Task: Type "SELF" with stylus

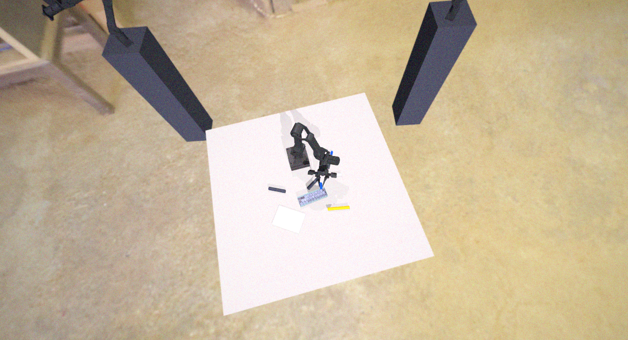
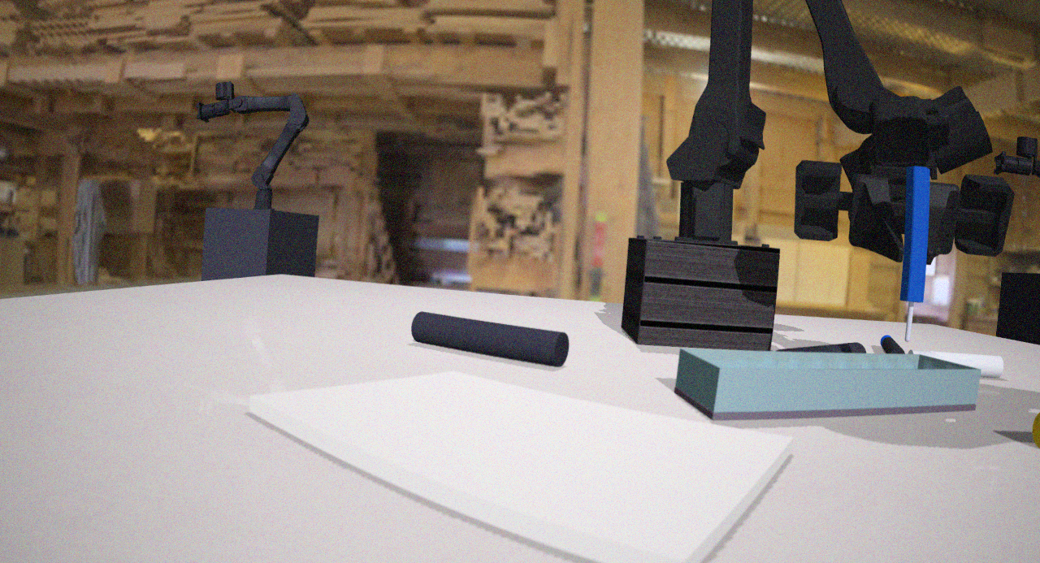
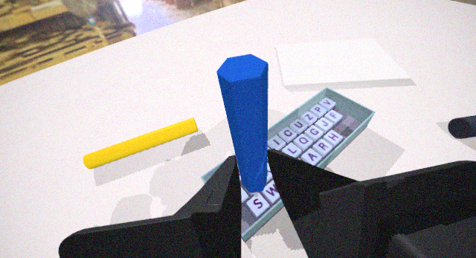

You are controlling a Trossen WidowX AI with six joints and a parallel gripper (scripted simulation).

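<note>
My gripper (image 1: 322,184) (image 3: 252,159) is shut on the blue stylus (image 1: 321,186) (image 2: 915,232) (image 3: 246,109). The stylus stands nearly upright with its thin white tip (image 2: 908,323) down. The teal-rimmed keyboard (image 1: 312,197) (image 2: 821,385) (image 3: 351,102) lies on the desk below. In the exterior view the tip shows above the keyboard's rim. In the wrist view the stylus's lower end lies over the upper edge of the S key (image 3: 257,204). The L key (image 3: 291,151) and the F key (image 3: 334,116) are in sight. The E key is hidden behind the stylus or fingers.
A yellow rod (image 1: 338,208) (image 3: 141,143) lies beside the keyboard. A dark rod (image 1: 276,189) (image 2: 488,338) (image 3: 462,127) and a white slab (image 1: 288,218) (image 2: 509,451) (image 3: 342,62) lie on its other side. Another dark rod (image 1: 312,183) and a white cylinder (image 2: 959,362) lie near the arm.
</note>
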